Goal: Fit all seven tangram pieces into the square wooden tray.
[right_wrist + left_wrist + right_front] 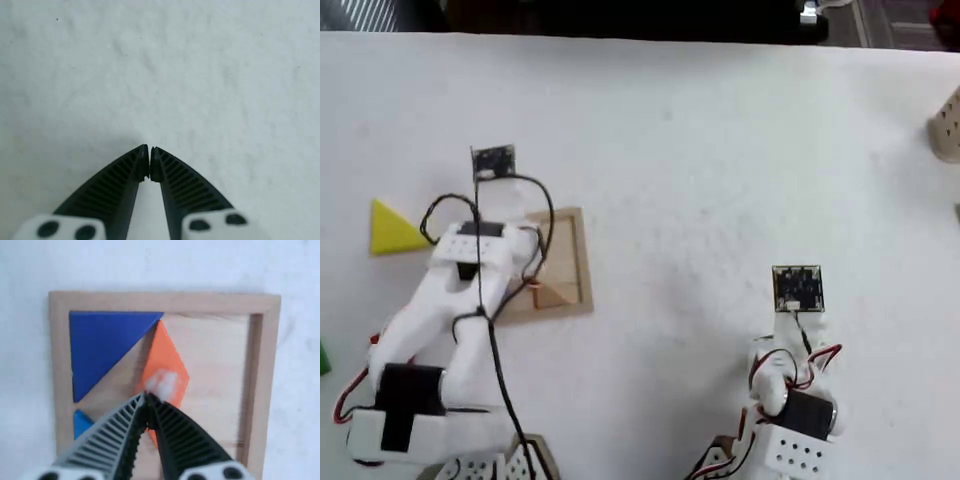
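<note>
— At the tips of the left gripper (148,401), what do you see?

— The jaws are pressed together with nothing between them. They hang right over the orange parallelogram (165,365); I cannot tell whether they touch it.

— Which way does that piece run?

— It lies flat in the square wooden tray (165,302). Its long axis is in line with the gripper, running from under the tips out toward the tray's far rim. Its far sharp corner meets the pointed corner of the large blue triangle (105,345).

— And the triangle?

— It is seated in a tray corner, two short sides along the rim, long edge facing the orange piece. A wedge of bare wood opens between them toward the gripper.

— Anything else in the tray?

— A small blue piece (82,422) against the same wall as the triangle, partly hidden by a gripper finger (105,440).

— Farther out?

— From above, the left arm covers much of the tray. A yellow triangle (395,228) lies on the white table (720,150) on the arm's other side, apart from the tray. A green scrap (323,357) shows at the table's edge.

— The right gripper (149,162)?

— Clenched too, gripping nothing, over bare table well apart from the tray. A perforated beige object (947,125) stands at the right edge.
</note>
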### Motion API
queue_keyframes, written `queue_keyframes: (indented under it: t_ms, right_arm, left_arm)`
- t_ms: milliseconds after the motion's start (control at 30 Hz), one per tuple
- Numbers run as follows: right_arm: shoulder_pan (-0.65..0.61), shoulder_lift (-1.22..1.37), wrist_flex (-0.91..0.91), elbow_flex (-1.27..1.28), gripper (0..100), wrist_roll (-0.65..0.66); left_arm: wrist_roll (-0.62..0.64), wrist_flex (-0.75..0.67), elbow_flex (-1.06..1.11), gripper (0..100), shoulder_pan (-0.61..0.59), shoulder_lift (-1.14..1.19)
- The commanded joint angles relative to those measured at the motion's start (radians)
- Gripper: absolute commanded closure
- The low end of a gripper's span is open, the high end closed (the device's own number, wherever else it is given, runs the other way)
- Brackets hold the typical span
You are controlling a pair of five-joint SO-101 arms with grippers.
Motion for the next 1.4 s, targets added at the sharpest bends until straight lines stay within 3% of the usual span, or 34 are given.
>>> queue_keyframes:
  t_ms: [0,233,400,600,933,1167,1367]
  right_arm:
    - [0.005,-0.012,0.005,0.006,98.1,0.009]
    - [0.005,-0.012,0.005,0.006,98.1,0.009]
    - [0.005,-0.012,0.005,0.006,98.1,0.009]
    - [0.005,-0.012,0.005,0.006,98.1,0.009]
    - [0.005,-0.012,0.005,0.006,98.1,0.009]
    - [0.005,-0.012,0.005,0.006,98.1,0.009]
    - [0.005,-0.012,0.005,0.006,98.1,0.009]
  left_arm:
    - [0.075,-0.149,-0.055,98,0.018,0.035]
    - [0.11,-0.235,-0.061,98,0.091,0.067]
    - [0.129,-0.236,-0.06,98,0.045,0.008]
    - [0.121,-0.126,0.077,98,-0.018,-0.216]
    - [0.011,-0.038,0.163,98,0.002,-0.231]
    - [0.008,-0.103,0.155,98,0.131,-0.231]
    - [0.008,-0.103,0.176,98,0.147,-0.229]
